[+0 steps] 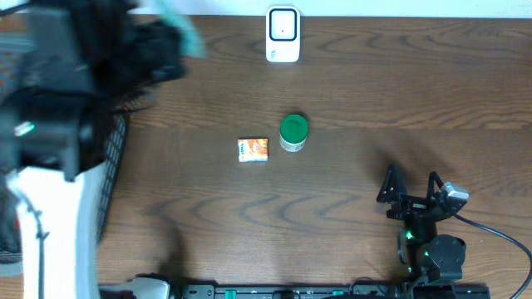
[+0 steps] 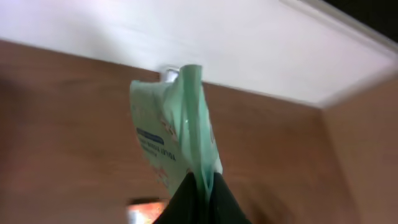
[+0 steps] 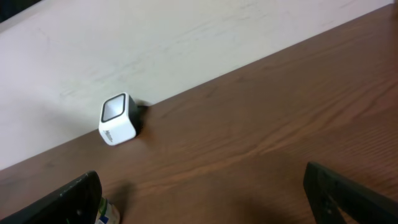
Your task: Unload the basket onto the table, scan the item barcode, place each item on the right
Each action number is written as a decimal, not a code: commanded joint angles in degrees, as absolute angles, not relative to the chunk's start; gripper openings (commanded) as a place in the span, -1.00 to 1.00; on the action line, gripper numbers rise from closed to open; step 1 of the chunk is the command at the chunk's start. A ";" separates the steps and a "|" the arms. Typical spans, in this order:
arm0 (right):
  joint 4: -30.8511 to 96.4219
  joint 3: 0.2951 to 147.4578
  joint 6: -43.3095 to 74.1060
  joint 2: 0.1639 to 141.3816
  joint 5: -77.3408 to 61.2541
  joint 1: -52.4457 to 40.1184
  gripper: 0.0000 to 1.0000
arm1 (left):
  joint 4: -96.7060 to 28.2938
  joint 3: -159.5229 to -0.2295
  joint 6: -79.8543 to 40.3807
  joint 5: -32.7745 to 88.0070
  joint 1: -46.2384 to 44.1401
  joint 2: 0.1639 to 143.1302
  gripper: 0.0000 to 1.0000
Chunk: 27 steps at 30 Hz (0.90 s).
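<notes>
My left gripper (image 2: 202,183) is shut on the bottom edge of a mint-green pouch (image 2: 177,127) with blue and pink print. In the overhead view the left arm is raised close to the camera and blurred, with the pouch (image 1: 179,23) sticking out at the top left. The white barcode scanner (image 1: 283,35) stands at the table's far edge; in the left wrist view only a corner of the scanner (image 2: 168,73) shows behind the pouch's top. My right gripper (image 1: 411,184) rests open and empty near the front right, and the scanner (image 3: 118,118) shows far ahead of it.
A small orange box (image 1: 253,149) and a green-lidded can (image 1: 293,133) sit mid-table. The can (image 3: 107,213) shows beside my right gripper's left finger. A grey mesh basket (image 1: 112,166) stands at the left, partly hidden by the left arm. A white wall borders the far edge.
</notes>
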State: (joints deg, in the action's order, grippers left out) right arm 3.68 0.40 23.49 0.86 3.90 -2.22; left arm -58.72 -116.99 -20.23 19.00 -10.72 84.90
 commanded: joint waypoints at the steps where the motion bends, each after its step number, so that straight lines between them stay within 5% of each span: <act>1: 3.88 0.32 23.53 0.71 4.38 -2.33 0.98 | -55.42 -113.84 -17.06 29.52 -16.62 90.24 -0.85; 13: 3.88 0.32 23.55 0.71 4.38 -2.33 0.98 | -49.25 -111.81 2.83 60.20 -31.27 112.81 -0.86; 27: 3.88 0.32 23.55 0.71 4.38 -2.33 0.98 | -46.70 -111.81 13.28 63.05 -37.58 130.08 -0.85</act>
